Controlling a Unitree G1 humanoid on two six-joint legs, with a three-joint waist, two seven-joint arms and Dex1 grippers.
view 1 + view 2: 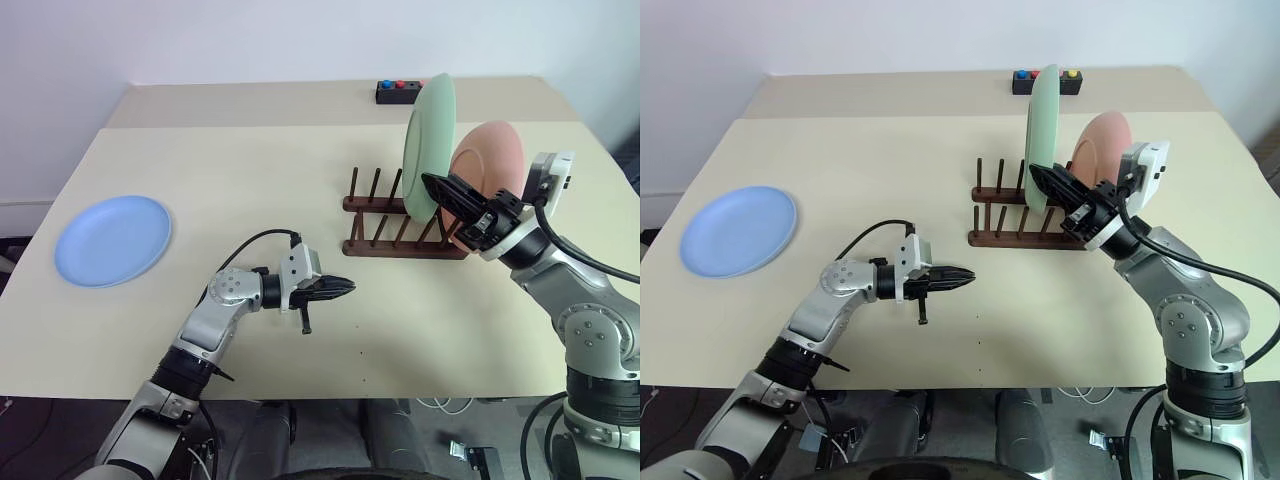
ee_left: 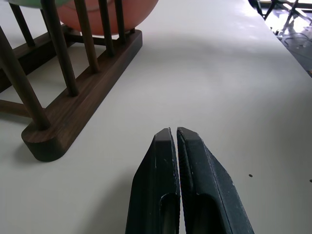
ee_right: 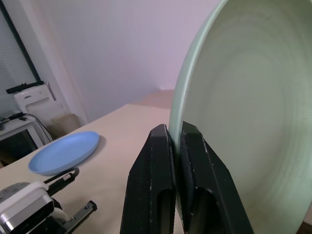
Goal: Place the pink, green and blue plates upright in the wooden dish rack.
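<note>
The pale green plate [image 1: 430, 140] is held upright just above its place in the dark wooden dish rack [image 1: 375, 245] on the right half of the table. My right gripper [image 1: 432, 185] is shut on the green plate's near rim, one finger on each face, as the right wrist view shows [image 3: 176, 129]. The pink plate [image 1: 492, 160] stands upright in the rack just to the right of the green one. The blue plate [image 1: 113, 240] lies flat at the table's left edge. My left gripper [image 1: 345, 288] is shut and empty, hovering low over the table in front of the rack's left end [image 2: 58, 131].
A small black box with coloured buttons [image 1: 400, 92] sits at the far edge behind the rack. Several rack pegs [image 1: 375, 190] to the left of the green plate hold nothing. Open tabletop [image 1: 230, 170] lies between the blue plate and the rack.
</note>
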